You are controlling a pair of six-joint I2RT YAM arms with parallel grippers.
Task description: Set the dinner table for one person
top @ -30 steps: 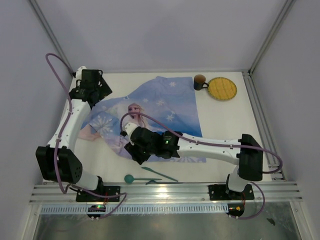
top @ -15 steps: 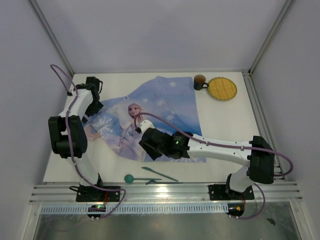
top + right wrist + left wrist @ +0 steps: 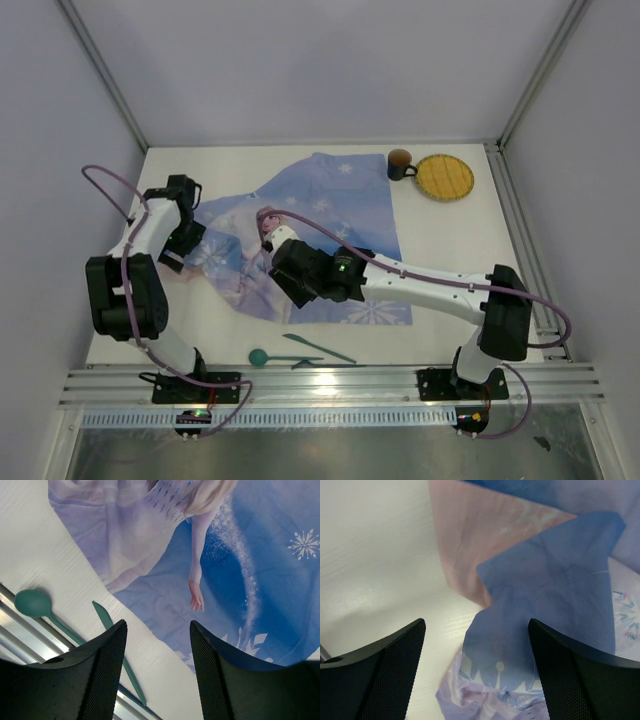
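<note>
Bare table point(image 3: 450, 240) lies right of the printed cloth point(image 3: 340, 200). A brown cup point(image 3: 399, 162) and yellow round plate point(image 3: 444, 177) crowd the far right corner; a teal spoon point(image 3: 258, 356) and knife point(image 3: 320, 348) line the near edge.

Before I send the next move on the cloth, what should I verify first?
1. ok: left gripper open and empty, above the cloth at its left edge.
2. ok: right gripper open and empty, over the cloth's near edge.
3. not ok: cloth lying flat on the table; its left corner is folded over on itself.
4. ok: spoon and knife off the cloth, both on bare table by the near rail.
5. cannot tell: cup clear of the cloth's far corner; the yellow plate beside it is clear.
</note>
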